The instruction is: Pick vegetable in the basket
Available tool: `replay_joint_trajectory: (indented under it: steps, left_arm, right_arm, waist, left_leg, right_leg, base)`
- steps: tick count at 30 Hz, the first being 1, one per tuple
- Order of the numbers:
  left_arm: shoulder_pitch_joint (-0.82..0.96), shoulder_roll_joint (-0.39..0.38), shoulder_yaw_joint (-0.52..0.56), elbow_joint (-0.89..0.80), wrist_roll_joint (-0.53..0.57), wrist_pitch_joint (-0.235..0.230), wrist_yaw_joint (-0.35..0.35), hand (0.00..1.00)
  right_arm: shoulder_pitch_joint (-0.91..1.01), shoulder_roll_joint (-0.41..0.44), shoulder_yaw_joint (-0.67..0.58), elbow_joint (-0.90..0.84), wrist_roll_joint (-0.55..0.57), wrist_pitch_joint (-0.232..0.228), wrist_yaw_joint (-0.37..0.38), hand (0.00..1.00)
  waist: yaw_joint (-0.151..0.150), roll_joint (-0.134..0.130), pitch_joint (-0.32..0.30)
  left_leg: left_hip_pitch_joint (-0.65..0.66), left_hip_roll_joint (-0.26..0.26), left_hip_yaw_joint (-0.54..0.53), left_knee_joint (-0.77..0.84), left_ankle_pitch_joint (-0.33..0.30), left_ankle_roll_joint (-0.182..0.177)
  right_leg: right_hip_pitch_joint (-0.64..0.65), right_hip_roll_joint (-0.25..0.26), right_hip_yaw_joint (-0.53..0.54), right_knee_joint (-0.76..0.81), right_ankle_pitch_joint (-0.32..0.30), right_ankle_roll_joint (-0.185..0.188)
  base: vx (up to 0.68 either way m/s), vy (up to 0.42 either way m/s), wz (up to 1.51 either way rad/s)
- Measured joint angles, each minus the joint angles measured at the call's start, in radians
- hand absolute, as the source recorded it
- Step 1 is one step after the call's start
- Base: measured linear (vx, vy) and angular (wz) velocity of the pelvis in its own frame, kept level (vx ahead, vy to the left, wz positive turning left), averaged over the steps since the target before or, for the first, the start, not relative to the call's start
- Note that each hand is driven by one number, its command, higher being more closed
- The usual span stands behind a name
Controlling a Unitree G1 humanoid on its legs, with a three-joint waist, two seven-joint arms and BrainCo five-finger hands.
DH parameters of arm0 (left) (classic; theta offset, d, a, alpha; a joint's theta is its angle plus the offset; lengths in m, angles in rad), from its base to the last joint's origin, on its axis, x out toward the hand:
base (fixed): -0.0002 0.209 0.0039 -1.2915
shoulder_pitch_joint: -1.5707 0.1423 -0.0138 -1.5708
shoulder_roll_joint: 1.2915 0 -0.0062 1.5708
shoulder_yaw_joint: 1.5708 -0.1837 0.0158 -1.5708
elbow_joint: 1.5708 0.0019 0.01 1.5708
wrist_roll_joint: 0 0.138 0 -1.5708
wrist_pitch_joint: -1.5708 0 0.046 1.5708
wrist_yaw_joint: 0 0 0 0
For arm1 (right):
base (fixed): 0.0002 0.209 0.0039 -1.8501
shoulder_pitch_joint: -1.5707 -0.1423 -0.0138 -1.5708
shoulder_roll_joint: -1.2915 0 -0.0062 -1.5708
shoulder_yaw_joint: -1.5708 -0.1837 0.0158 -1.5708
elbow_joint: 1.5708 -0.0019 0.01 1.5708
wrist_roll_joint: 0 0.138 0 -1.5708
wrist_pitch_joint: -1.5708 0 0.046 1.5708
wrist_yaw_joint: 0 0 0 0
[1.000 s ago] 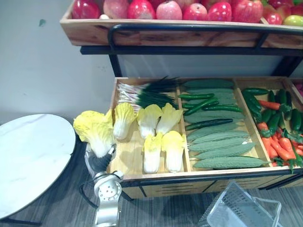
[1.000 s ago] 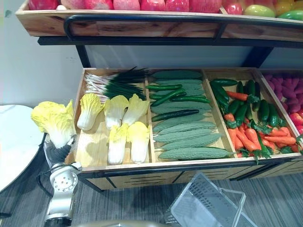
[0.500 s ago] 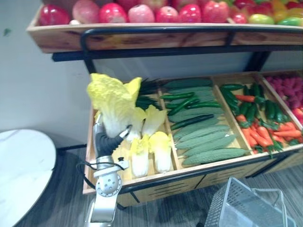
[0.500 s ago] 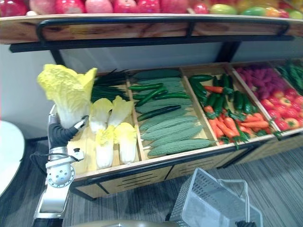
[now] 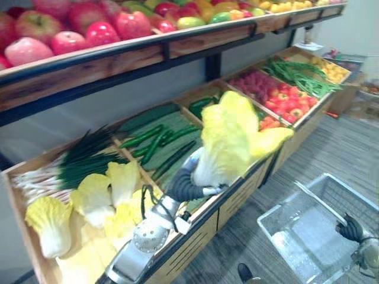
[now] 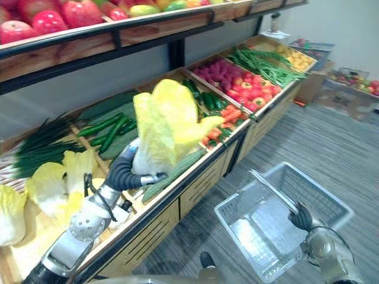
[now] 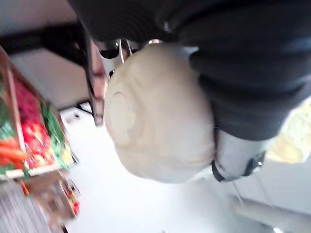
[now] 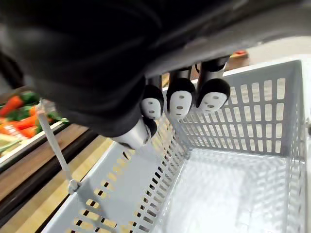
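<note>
A pale yellow napa cabbage [image 6: 169, 127] is up in the air, leaves upward, above the front edge of the vegetable stand. My left hand [image 6: 121, 171] is shut round its white base [image 7: 155, 111]. Low to the right, over the floor, hangs a grey plastic basket [image 6: 237, 204], which has nothing in it. My right hand [image 6: 302, 218] is shut on its thin handle [image 6: 272, 190]; in the right wrist view its fingertips [image 8: 180, 102] curl above the slotted basket wall [image 8: 233, 116]. The cabbage is to the left of the basket and higher than it.
More cabbages [image 5: 95, 195] lie in the stand's left compartment beside green onions [image 5: 77, 163]. Cucumbers [image 5: 154, 133], peppers, carrots and tomatoes [image 5: 284, 97] fill the compartments further along. An upper shelf of apples [image 5: 71, 35] overhangs the stand. Grey floor lies around the basket.
The camera has swung to the right. My left hand has carried the cabbage from above the cabbage compartment to the stand's front edge, closer to the basket. My right hand on the handle has come into view.
</note>
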Motion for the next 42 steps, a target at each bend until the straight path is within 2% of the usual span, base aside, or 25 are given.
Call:
replay_joint_trajectory:
  steps: [5, 10, 12, 14, 20, 24, 26, 29, 34, 38, 42]
  left_arm:
    - [-0.164, 0.083, -0.174, -0.004, -0.109, -0.032, -0.101, 1.0]
    - [-0.289, 0.159, -0.365, 0.005, -0.208, -0.035, -0.218, 1.0]
    - [-0.305, 0.169, -0.415, 0.028, -0.238, -0.039, -0.249, 1.0]
    - [-0.331, 0.183, -0.483, 0.092, -0.238, -0.039, -0.284, 1.0]
    - [-0.366, 0.196, -0.599, 0.223, -0.233, -0.031, -0.338, 1.0]
    - [-0.4, 0.19, -0.663, 0.319, -0.155, -0.031, -0.343, 1.0]
    - [-0.402, 0.181, -0.667, 0.368, -0.099, -0.031, -0.343, 1.0]
    - [-0.404, 0.129, -0.665, 0.462, -0.026, -0.028, -0.338, 1.0]
    - [-0.404, -0.008, -0.6, 0.638, 0.125, -0.02, -0.296, 1.0]
    - [-0.421, -0.086, -0.537, 0.757, 0.198, 0.0, -0.258, 1.0]
    - [-0.449, -0.124, -0.527, 0.831, 0.25, 0.002, -0.244, 1.0]
  right_arm:
    - [0.007, -0.102, 0.085, -0.181, 0.027, -0.072, 0.034, 1.0]
    - [-0.079, -0.168, 0.184, -0.216, 0.058, -0.118, 0.035, 1.0]
    - [-0.117, -0.191, 0.223, -0.217, 0.063, -0.121, 0.035, 1.0]
    - [-0.15, -0.207, 0.257, -0.218, 0.062, -0.121, 0.035, 1.0]
    - [-0.152, -0.214, 0.258, -0.217, 0.064, -0.12, 0.037, 1.0]
    - [-0.152, -0.214, 0.263, -0.228, 0.066, -0.119, 0.058, 1.0]
    - [-0.152, -0.224, 0.288, -0.26, 0.073, -0.114, 0.06, 1.0]
    - [-0.152, -0.234, 0.301, -0.304, 0.13, -0.114, 0.1, 1.0]
    - [-0.152, -0.235, 0.346, -0.39, 0.205, -0.117, 0.137, 1.0]
    - [-0.152, -0.235, 0.372, -0.419, 0.222, -0.12, 0.173, 1.0]
    - [-0.15, -0.235, 0.382, -0.432, 0.243, -0.118, 0.199, 1.0]
  waist:
    - [-0.002, 0.013, 0.003]
    - [-0.01, 0.024, 0.004]
    - [-0.024, 0.024, 0.004]
    - [-0.024, 0.023, 0.005]
    - [-0.048, 0.02, 0.014]
    - [-0.056, 0.019, 0.015]
    - [-0.059, 0.019, 0.015]
    - [-0.059, 0.018, 0.016]
    - [-0.072, 0.007, 0.024]
    - [-0.082, 0.005, 0.027]
    - [-0.086, -0.007, 0.035]
  left_leg:
    - [0.014, 0.031, 0.073, 0.058, -0.024, -0.019]
    - [0.037, 0.06, 0.137, 0.092, -0.037, -0.039]
    - [0.04, 0.065, 0.145, 0.099, -0.039, -0.041]
    - [0.053, 0.067, 0.172, 0.104, -0.041, -0.045]
    - [0.054, 0.073, 0.178, 0.113, -0.043, -0.047]
    - [0.051, 0.074, 0.179, 0.115, -0.044, -0.047]
    - [0.048, 0.074, 0.18, 0.115, -0.044, -0.047]
    - [0.048, 0.074, 0.181, 0.115, -0.044, -0.047]
    - [0.033, 0.089, 0.17, 0.132, -0.054, -0.044]
    - [0.033, 0.09, 0.171, 0.13, -0.054, -0.044]
    - [0.033, 0.089, 0.173, 0.13, -0.054, -0.043]
  right_leg:
    - [-0.016, 0.043, 0.053, 0.001, 0.016, -0.006]
    - [-0.017, 0.078, 0.089, 0.005, 0.024, -0.01]
    - [-0.019, 0.085, 0.097, 0.007, 0.024, -0.01]
    - [-0.023, 0.103, 0.118, 0.018, 0.024, -0.01]
    - [-0.025, 0.106, 0.121, 0.021, 0.026, -0.011]
    - [-0.029, 0.105, 0.121, 0.021, 0.028, -0.011]
    - [-0.032, 0.105, 0.121, 0.021, 0.029, -0.01]
    - [-0.032, 0.105, 0.121, 0.021, 0.03, -0.01]
    - [-0.036, 0.101, 0.105, 0.015, 0.025, -0.016]
    - [-0.035, 0.102, 0.102, 0.014, 0.025, -0.016]
    - [-0.036, 0.102, 0.102, 0.012, 0.025, -0.016]
  base:
    - [-0.02, -0.033, -0.42]
    - [0.0, -0.019, -0.32]
    - [-0.01, -0.016, -0.16]
    - [-0.02, -0.01, -0.27]
    - [-0.01, -0.007, -0.05]
    - [0.0, 0.0, 0.0]
    - [0.0, 0.0, 0.0]
    - [0.0, -0.001, 0.01]
    - [0.0, -0.008, 0.07]
    - [0.0, 0.0, 0.0]
    - [0.0, 0.0, 0.0]
